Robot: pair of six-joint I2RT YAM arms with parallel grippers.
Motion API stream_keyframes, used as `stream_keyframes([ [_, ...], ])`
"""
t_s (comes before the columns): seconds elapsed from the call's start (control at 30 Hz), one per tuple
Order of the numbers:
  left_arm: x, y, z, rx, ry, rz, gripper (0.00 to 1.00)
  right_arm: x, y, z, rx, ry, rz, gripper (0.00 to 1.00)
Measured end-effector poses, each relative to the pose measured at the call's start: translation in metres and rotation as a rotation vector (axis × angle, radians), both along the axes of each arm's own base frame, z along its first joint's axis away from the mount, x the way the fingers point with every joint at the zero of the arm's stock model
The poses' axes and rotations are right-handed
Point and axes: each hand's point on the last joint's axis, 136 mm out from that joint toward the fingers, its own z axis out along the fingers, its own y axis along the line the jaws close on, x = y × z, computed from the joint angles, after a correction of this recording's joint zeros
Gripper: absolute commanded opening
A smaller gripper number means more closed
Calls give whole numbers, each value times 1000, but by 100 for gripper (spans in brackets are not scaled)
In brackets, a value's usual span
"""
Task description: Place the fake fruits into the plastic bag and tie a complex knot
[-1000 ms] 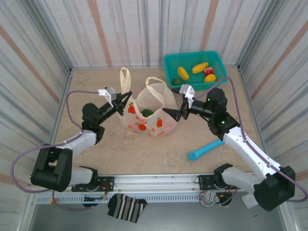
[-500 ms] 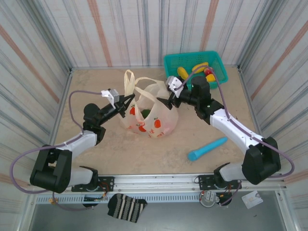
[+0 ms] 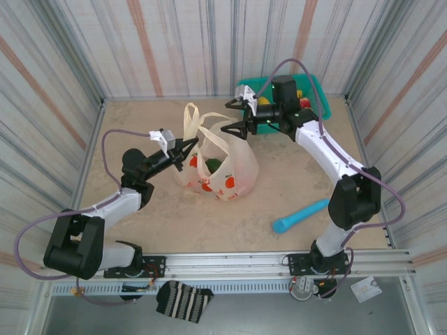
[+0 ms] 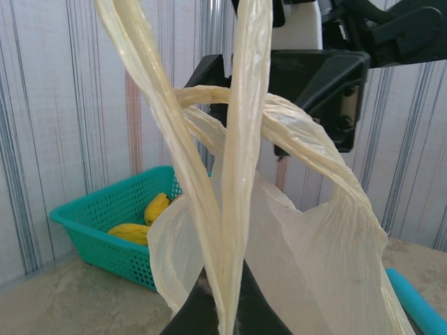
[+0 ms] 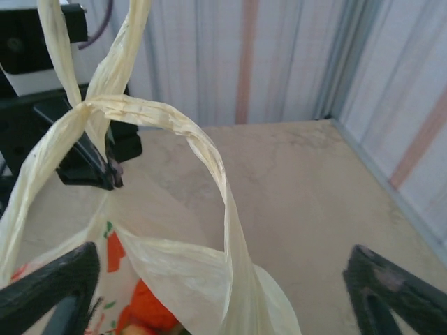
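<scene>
Tying underway: left tool (image 3: 187, 145) clenched on the cream fruit-printed plastic bag (image 3: 227, 171)'s near loop handle (image 3: 187, 115). Right tool (image 3: 232, 116), released, straddles the far loop handle (image 5: 209, 160) and likely must clench next.

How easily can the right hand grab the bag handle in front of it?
Probably easily: the right hand is open, the handle looks to hang right between its fingers, and nothing blocks the way.
</scene>
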Motion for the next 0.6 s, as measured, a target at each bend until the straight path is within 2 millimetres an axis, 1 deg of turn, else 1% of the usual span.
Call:
stream_keyframes([
  [0.07,0,0,0,0,-1,0,0,1,3,-4,5,41,22,74],
  [0.1,0,0,0,1,-1,1,0,0,4,-6,8,67,28,73],
  [0.13,0,0,-1,3,1,1,0,-2,5,-8,15,99,41,75],
  [0.17,0,0,-1,4,3,1,0,-3,4,-8,26,126,50,80],
  [0.27,1,0,-2,8,2,1,0,-4,-1,2,83,199,71,93],
  [0.37,1,-1,1,7,-5,-2,0,-5,-9,12,127,278,99,96],
  [0.43,1,-1,2,7,-8,-3,0,-4,-10,17,143,320,118,97],
  [0.5,2,-2,2,7,-7,-6,0,-4,-6,16,148,356,135,97],
  [0.6,2,-2,1,8,-5,-6,0,5,-2,5,138,421,127,97],
])
